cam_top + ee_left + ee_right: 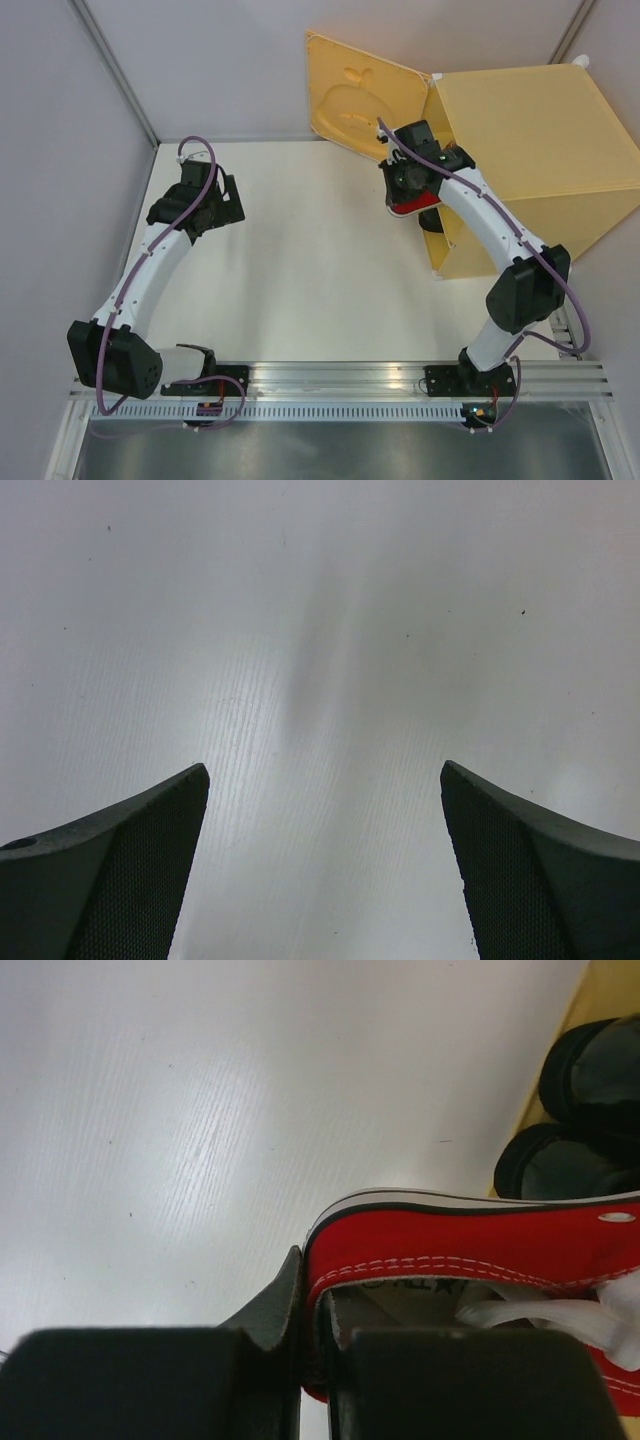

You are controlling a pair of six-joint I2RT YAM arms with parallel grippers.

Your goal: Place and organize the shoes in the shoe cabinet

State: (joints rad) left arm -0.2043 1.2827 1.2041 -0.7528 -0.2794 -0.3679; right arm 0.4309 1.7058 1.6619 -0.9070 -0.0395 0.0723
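My right gripper [318,1305] is shut on the heel rim of a red canvas sneaker [470,1242], with one finger outside the heel and the other inside the shoe. From above, this gripper [408,192] holds the red sneaker [415,207] at the open front of the yellow shoe cabinet [530,150]. Two glossy black shoes [585,1120] stand just inside on the cabinet floor [612,990], heels outward. My left gripper [215,205] hangs open over the bare white table [320,660], and its fingers [130,860] have nothing between them.
The cabinet door [360,92], embossed with an apple shape, stands swung open to the left of the opening, close behind my right wrist. Grey walls enclose the white table [300,260]. An aluminium rail [340,380] runs along the near edge.
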